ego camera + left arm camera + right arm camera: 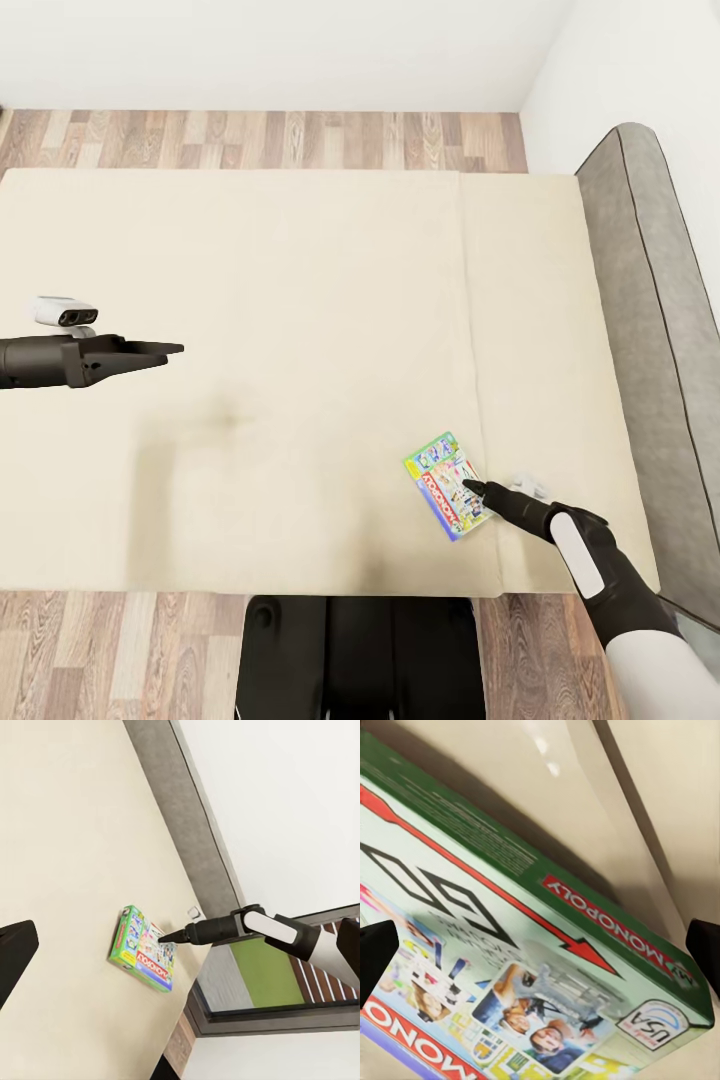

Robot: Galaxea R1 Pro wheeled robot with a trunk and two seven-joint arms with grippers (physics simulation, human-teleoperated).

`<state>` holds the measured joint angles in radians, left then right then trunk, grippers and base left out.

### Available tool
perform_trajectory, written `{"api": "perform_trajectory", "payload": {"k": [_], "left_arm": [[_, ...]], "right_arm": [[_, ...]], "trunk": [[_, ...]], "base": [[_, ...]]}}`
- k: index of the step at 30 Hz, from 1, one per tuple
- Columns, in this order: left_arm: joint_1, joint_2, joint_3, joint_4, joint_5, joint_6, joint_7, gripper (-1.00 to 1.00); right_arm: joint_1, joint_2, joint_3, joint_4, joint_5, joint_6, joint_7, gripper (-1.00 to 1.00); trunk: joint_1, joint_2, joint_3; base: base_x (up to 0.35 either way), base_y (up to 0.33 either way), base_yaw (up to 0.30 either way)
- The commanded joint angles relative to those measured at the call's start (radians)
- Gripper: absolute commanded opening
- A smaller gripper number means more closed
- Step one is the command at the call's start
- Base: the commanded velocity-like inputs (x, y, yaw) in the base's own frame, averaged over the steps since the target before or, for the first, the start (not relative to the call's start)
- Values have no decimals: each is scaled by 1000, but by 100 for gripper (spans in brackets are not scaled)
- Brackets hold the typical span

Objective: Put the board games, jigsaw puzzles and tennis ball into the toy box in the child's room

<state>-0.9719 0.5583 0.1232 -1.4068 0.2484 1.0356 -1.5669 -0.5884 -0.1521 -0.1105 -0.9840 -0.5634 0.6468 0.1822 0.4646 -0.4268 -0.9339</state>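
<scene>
One board game, a green-and-white Monopoly box (pixel 447 486), lies flat on the beige mattress of the bed (pixel 300 300), near its front edge and close to the headboard end. My right gripper (pixel 472 488) is low at the box's right edge, tips touching or almost touching it. In the right wrist view the box (pixel 510 945) spreads between two dark fingertips (pixel 375 960) set wide apart, so the gripper is open. The left wrist view also catches the box (pixel 142 958) with the right gripper (pixel 166 938) at its side. My left gripper (pixel 172 354) hovers open over the bed's left part, holding nothing.
A grey padded headboard (pixel 650 350) runs along the bed's right side against a white wall. Wood-plank floor (pixel 250 140) shows beyond the far edge and in front of the bed. My dark base (pixel 360 655) stands at the front edge. The mattress has a seam (pixel 468 330).
</scene>
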Motion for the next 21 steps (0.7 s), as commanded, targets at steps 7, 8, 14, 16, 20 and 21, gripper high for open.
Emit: {"api": "perform_trajectory", "payload": {"k": [7, 8, 14, 16, 20, 21], "left_arm": [[-1, 0, -1, 0, -1, 11, -4, 100], [-1, 0, -1, 0, -1, 11, -4, 100], [-1, 0, -1, 0, -1, 11, -4, 100], [-1, 0, -1, 0, 0, 11, -4, 100], [0, 0, -1, 0, -1, 11, -4, 100], [-1, 0, -1, 0, -1, 11, -4, 100]], "right_arm": [[1, 1, -3, 35, 0, 8, 2, 100], [1, 1, -3, 35, 0, 8, 3, 100], [1, 2, -3, 35, 0, 8, 2, 100], [1, 2, -3, 35, 0, 8, 2, 100], [1, 2, -2, 35, 0, 7, 2, 100], [1, 2, -2, 35, 0, 7, 2, 100]], "trunk": [[1, -1, -1], [1, -1, -1], [1, -1, -1], [1, -1, -1], [1, -1, -1], [1, -1, -1]], "base": [[0, 0, 0], [0, 0, 0], [0, 0, 0], [0, 0, 0], [0, 0, 0], [0, 0, 0]]}}
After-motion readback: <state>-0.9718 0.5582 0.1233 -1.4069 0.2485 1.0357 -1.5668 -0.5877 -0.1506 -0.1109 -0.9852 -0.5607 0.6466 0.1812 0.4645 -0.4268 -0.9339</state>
